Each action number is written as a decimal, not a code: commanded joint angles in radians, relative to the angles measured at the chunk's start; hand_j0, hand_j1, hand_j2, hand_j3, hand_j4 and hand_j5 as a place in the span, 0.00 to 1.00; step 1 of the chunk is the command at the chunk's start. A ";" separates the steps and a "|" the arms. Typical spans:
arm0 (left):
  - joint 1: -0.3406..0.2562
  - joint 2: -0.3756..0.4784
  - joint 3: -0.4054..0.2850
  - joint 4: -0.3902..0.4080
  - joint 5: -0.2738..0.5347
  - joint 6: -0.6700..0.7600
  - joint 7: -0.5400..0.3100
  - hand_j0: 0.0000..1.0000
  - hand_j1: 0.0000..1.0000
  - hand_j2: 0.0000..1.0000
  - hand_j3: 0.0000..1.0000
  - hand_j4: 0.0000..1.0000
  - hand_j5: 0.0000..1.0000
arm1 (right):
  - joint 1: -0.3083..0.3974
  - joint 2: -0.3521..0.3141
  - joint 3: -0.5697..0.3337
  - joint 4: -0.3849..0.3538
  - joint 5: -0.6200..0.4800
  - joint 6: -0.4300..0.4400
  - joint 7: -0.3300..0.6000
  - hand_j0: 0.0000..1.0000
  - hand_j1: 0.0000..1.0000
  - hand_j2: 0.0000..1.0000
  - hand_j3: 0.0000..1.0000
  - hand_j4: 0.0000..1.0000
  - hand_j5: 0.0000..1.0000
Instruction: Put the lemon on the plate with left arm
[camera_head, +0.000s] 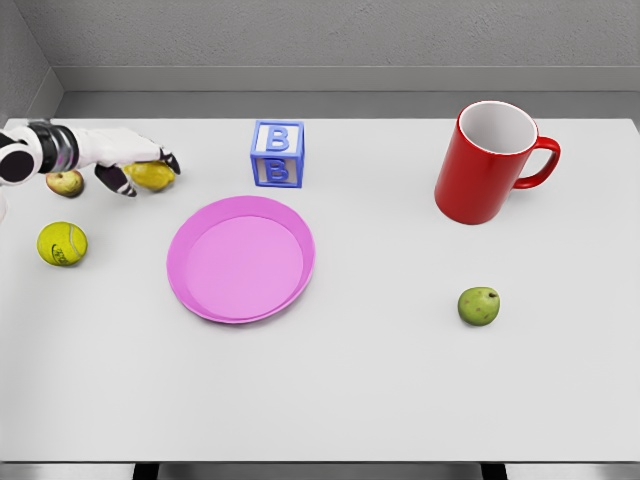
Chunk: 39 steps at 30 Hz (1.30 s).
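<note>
The yellow lemon (152, 176) lies at the far left of the white table, up and to the left of the pink plate (240, 258). My left hand (146, 172) reaches in from the left edge and covers the lemon from above. Its dark-tipped fingers (171, 161) curl over the lemon's far right side, and the thumb is still spread out at its near left side, so the hand is not yet shut on it. The lemon looks low, at table height. The plate holds nothing. My right arm is out of the picture.
A small yellow-red fruit (65, 183) sits just left of the hand, with a tennis ball (62, 243) in front of it. A blue letter block (277, 153) stands behind the plate. A red mug (490, 162) and a green apple (479, 306) are on the right.
</note>
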<state>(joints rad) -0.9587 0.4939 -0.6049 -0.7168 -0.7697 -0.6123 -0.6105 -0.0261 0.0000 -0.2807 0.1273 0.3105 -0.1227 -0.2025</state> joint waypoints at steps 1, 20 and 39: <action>0.000 -0.002 0.002 0.010 -0.006 0.001 0.000 0.74 0.74 0.74 0.74 0.74 0.74 | 0.002 0.000 0.000 0.000 -0.001 0.000 0.000 1.00 1.00 1.00 1.00 1.00 1.00; 0.002 -0.006 0.020 -0.001 0.000 0.001 0.000 0.48 0.48 0.48 0.48 0.48 0.48 | 0.002 0.000 0.000 0.000 -0.001 0.000 0.000 1.00 1.00 1.00 1.00 1.00 1.00; 0.017 0.000 0.116 -0.004 0.175 0.001 0.000 0.46 0.46 0.46 0.46 0.46 0.46 | 0.000 0.000 0.000 0.000 -0.001 0.000 0.000 1.00 1.00 1.00 1.00 1.00 1.00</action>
<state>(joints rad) -0.9419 0.4930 -0.4916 -0.7206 -0.6238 -0.6139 -0.6120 -0.0246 0.0000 -0.2808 0.1274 0.3104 -0.1227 -0.2025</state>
